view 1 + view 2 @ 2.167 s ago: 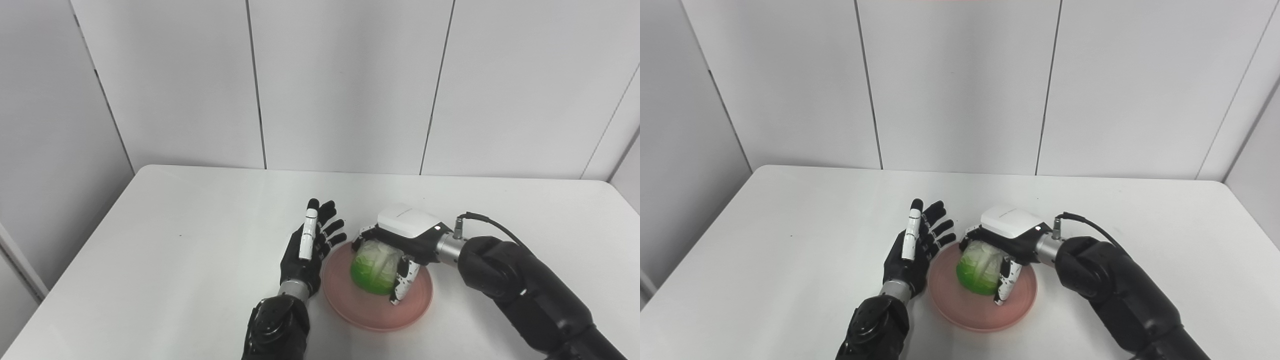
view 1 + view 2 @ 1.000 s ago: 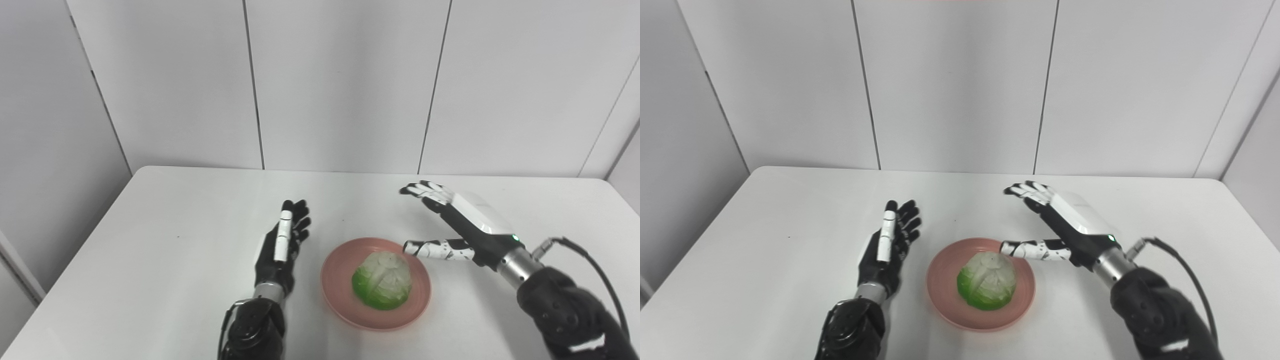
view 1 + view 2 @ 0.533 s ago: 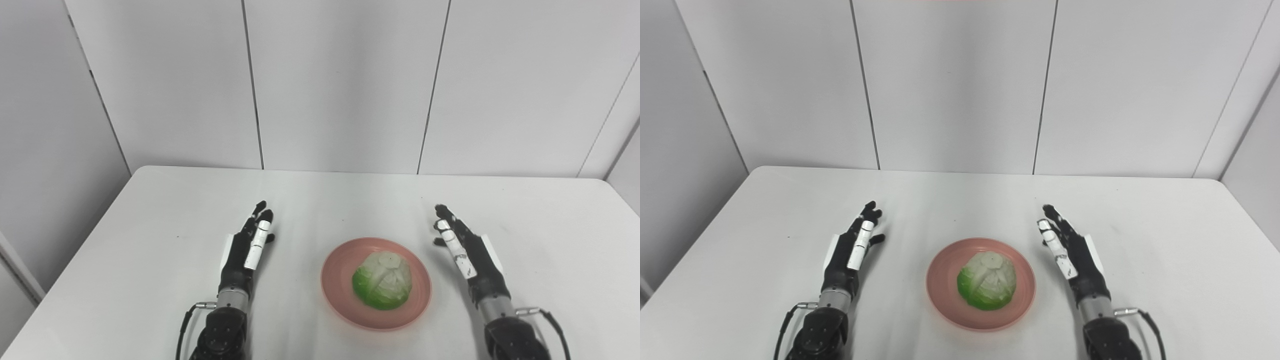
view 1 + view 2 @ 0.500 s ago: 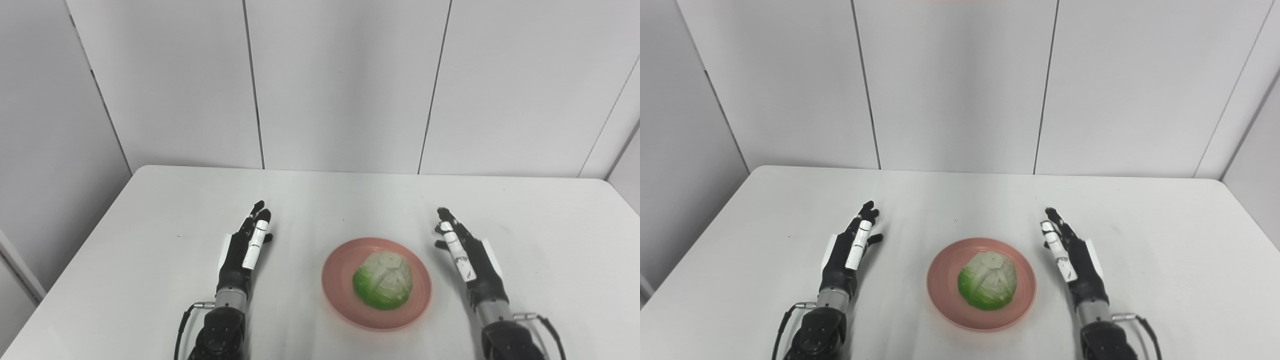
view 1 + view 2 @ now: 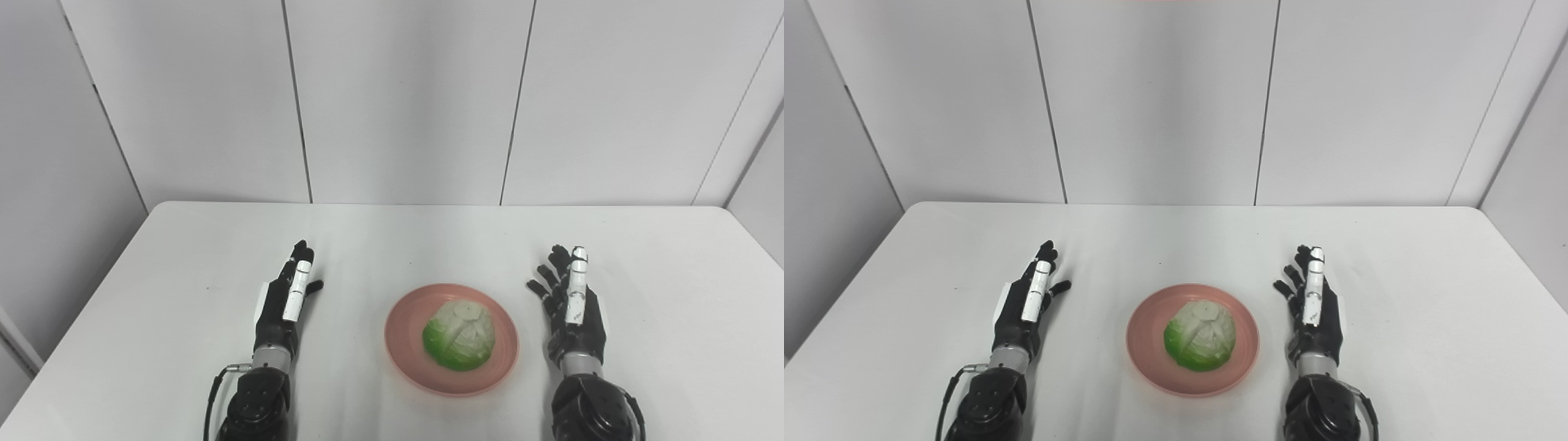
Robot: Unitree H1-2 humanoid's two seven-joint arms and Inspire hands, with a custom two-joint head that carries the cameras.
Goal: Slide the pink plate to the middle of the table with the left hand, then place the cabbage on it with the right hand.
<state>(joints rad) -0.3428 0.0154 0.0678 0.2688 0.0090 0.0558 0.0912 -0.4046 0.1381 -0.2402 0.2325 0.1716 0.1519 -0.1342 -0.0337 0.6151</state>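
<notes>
The pink plate [image 5: 410, 361] sits near the middle front of the white table [image 5: 184, 257]. The green and white cabbage [image 5: 459, 335] rests on the plate; it also shows in the right eye view [image 5: 1200, 335]. My left hand [image 5: 283, 304] is open and empty, held edge-on left of the plate and well apart from it. My right hand [image 5: 572, 306] is open and empty, fingers spread, just right of the plate and apart from it. Both hands show in the right eye view too, left [image 5: 1025, 304] and right [image 5: 1314, 306].
Grey wall panels [image 5: 398, 98] stand behind the table's far edge. A cable [image 5: 211, 392] runs from my left wrist by the front edge. The table's left edge [image 5: 79, 312] and right edge [image 5: 756, 245] are in view.
My right hand let go of the cabbage on the plate, opened and drew back to the plate's right. My left hand moved left, away from the plate. The camera shifted slightly.
</notes>
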